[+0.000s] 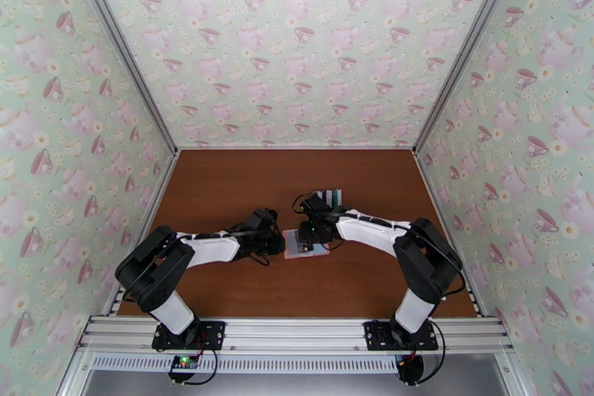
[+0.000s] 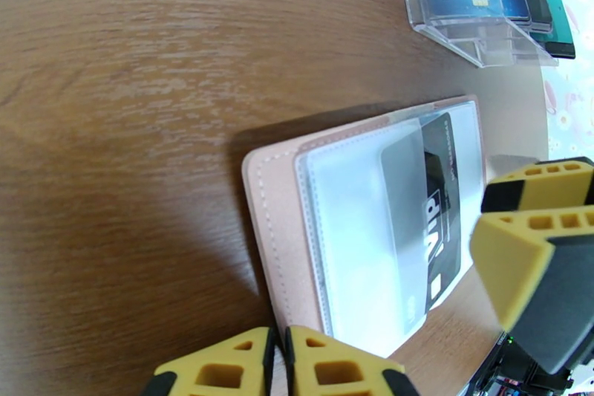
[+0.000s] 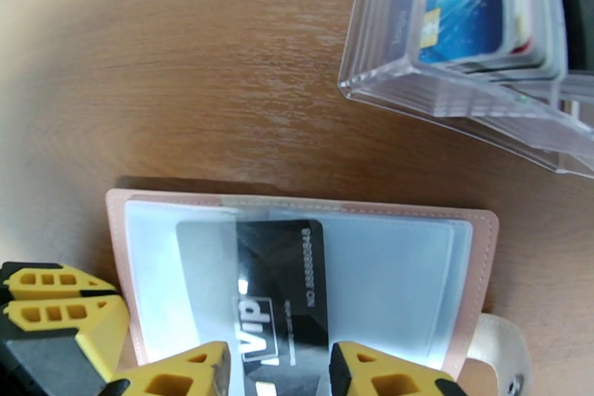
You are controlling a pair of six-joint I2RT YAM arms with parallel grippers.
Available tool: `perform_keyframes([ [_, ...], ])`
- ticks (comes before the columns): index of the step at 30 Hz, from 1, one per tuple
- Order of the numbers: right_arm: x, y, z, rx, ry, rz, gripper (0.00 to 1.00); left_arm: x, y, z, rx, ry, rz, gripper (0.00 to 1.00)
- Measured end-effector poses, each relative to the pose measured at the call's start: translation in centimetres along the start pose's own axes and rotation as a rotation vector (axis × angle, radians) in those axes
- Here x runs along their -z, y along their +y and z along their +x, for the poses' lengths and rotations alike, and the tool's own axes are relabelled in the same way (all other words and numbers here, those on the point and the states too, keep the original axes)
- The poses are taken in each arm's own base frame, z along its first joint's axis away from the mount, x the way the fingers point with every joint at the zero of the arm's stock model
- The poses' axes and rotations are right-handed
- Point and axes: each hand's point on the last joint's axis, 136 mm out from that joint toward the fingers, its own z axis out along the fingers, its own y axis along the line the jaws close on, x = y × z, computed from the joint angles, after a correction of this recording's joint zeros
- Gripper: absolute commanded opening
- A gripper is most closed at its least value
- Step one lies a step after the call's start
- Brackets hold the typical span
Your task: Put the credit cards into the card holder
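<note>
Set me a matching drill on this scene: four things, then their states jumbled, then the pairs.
1 black VIP card
2 pink wallet
3 clear rack
4 left pincer

a shut
b holds a blue card
c lying open on the table
d partly under a frosted pocket

Pairs: 1-d, 2-c, 3-b, 4-a

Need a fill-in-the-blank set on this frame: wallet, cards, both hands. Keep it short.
1. The black plastic card on the open pink folding wallet reads ___ in white letters.
2. The right hand has one finger on each side of the ___ card.
3. In the clear plastic rack, the front card is ___ in colour.
4. The left hand is ___, not open.

Missing words: VIP; black; blue; shut
</note>
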Motion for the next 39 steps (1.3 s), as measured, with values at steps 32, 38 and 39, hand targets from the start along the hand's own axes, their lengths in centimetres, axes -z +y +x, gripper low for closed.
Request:
perform_keyframes([
  [32,-0.79,-0.30,0.16,0.007,0.018,0.022,0.42,-0.28,-0.36,-0.06,0.000,0.006,0.029,0.14],
  [38,-0.79,-0.40,0.21,0.007,0.020,0.027,0.42,-0.30,-0.36,-0.04,0.000,0.007,0.030,0.14],
  [39,-0.79,-0.44,0.23,0.007,0.020,0.030,0.42,-0.30,-0.38,-0.05,0.000,0.007,0.031,0.14],
])
